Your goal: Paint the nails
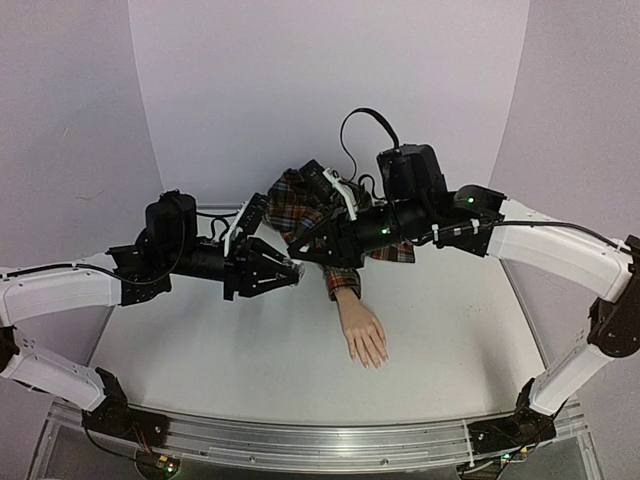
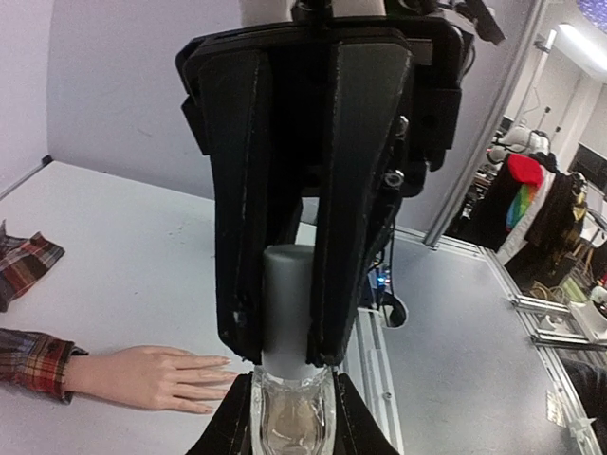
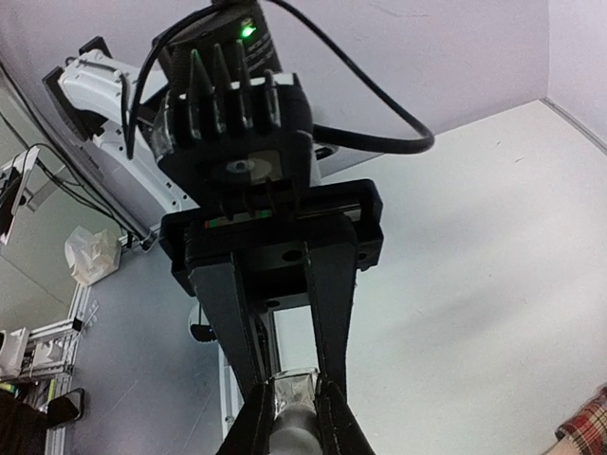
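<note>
The pale mannequin hand (image 1: 362, 335) lies palm down on the white table, coming out of a red-blue plaid sleeve (image 1: 300, 205). Its tiny nails (image 1: 375, 360) face the near edge. It also shows in the left wrist view (image 2: 152, 376). My left gripper (image 1: 288, 274) is shut on a small clear glass bottle (image 2: 289, 417), held in the air left of the hand. My right gripper (image 1: 300, 252) meets it from the other side and is shut on the bottle's grey cap (image 2: 292, 303). The right wrist view shows the cap (image 3: 292, 441) between my fingers and the bottle (image 3: 296, 387) beyond it.
The plaid cloth spreads across the table's back middle under the right arm. An aluminium rail (image 1: 300, 440) runs along the near edge. A black cable (image 1: 350, 120) loops above the right wrist. Lab clutter (image 2: 531, 190) stands beyond the table edge.
</note>
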Robot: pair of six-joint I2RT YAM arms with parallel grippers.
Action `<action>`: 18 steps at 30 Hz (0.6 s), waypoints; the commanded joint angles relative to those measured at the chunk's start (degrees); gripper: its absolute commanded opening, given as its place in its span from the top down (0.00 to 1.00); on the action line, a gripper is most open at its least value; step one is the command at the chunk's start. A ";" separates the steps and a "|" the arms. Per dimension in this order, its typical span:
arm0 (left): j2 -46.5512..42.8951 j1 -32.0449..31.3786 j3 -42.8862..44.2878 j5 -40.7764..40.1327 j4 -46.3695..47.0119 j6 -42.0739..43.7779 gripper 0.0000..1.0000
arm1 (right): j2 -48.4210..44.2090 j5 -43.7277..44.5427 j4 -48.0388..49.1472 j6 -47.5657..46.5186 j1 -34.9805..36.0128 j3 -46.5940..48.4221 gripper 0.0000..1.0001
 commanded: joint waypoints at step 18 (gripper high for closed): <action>10.91 -2.47 5.68 -53.60 11.10 8.97 1.00 | 19.66 55.73 -9.00 37.67 10.02 17.36 0.96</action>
